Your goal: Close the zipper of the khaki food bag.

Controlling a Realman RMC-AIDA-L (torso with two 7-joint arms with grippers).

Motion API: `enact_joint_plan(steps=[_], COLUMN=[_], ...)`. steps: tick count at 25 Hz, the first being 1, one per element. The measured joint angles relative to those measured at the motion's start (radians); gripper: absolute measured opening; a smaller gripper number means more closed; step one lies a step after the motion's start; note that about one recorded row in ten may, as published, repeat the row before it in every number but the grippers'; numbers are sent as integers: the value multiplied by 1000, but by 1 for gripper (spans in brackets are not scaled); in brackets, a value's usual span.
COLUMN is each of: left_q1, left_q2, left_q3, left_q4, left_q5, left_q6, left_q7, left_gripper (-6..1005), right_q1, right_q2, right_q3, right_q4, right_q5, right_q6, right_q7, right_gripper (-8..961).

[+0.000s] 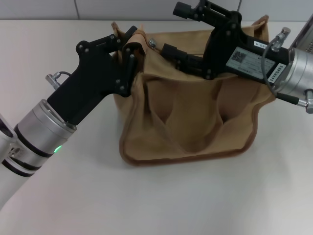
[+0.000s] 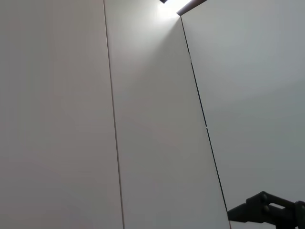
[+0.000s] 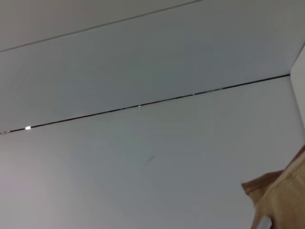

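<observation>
A: Where's the khaki food bag [image 1: 190,117]?
B: Centre of the white tabletop [image 1: 73,196], standing, front face sagging toward the camera. Brown trim along the lower edge.
A: Left gripper [image 1: 131,51]?
B: At the bag's top left corner. Fingers [image 1: 128,58] clenched on the bag fabric there; cloth bunches up between them.
A: Right gripper [image 1: 173,53]?
B: Reaching in from the right, across the top of the bag, tip near the middle of the top edge. Can't tell from the head view if its fingers are released or grasping anything; the tip is dark against dark.
A: The zipper [image 1: 152,43]?
B: Silver pull tab shows at the top left of the bag, just right of the left gripper and just left of the right gripper's tip. Contact with either, can't tell.
A: Wrist cams?
B: Left wrist view: wall panels, plus a black gripper part [image 2: 267,212] in one corner. Right wrist view: wall, with a khaki corner of the bag [image 3: 281,195] at the edge.
</observation>
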Motion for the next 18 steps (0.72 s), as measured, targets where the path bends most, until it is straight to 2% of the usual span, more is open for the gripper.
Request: enact_joint_plan(steps=[18], left_q1=[-19], left_q2=[-2], left_q3=[0], left_q4=[-4], left_q5=[4], left_q6=[-6], left_q7=[0], left_gripper=[54], right_q1=[66], right_q2=[4], right_q3=[-4], right_q4=[39], right_q5=[-3], right_q6=[94], right_q7=[-54], right_gripper=[753])
